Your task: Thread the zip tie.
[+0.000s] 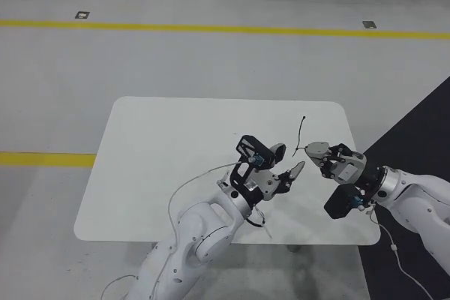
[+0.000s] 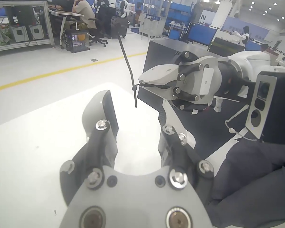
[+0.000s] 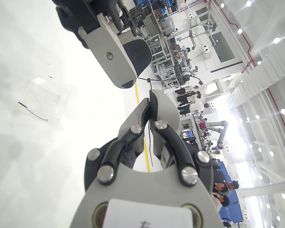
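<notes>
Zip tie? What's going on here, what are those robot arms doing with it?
The right end effector is shut on a thin black zip tie, holding it up above the white table. The left end effector is open and faces it from close by, near the tie's loose tip, but is not gripping anything. I can't tell whether the tie is threaded.

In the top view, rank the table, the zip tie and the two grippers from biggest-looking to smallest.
1. table, by far the largest.
2. left gripper and right gripper: they look about alike, so I won't rank them.
3. zip tie: about as long as a gripper, but a thin strand.
</notes>
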Controlling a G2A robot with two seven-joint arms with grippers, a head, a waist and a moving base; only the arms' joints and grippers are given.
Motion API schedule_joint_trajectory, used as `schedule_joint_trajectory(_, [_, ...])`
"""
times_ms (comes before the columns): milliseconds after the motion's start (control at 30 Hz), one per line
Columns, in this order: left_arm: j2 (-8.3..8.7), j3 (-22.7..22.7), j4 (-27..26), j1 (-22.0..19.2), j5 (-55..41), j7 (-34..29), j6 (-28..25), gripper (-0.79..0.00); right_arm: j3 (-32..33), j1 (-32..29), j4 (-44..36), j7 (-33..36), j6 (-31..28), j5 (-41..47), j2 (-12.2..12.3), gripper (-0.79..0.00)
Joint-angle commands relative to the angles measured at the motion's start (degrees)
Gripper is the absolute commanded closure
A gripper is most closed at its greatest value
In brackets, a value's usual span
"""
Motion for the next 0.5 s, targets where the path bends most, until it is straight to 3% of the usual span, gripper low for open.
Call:
schedule_joint_trajectory(0, [-0.12,0.1,0.2,-0.3,-0.2,0.0,0.4,-0.332,0.0,0.0,0.0,0.0,0.0,0.0,0.0,0.000])
schedule_joint_trajectory(467, [-0.57,0.2,0.6,-0.9,-1.1,-0.3,0.8,-0.277,0.0,0.0,0.0,0.0,0.0,0.0,0.0,0.000])
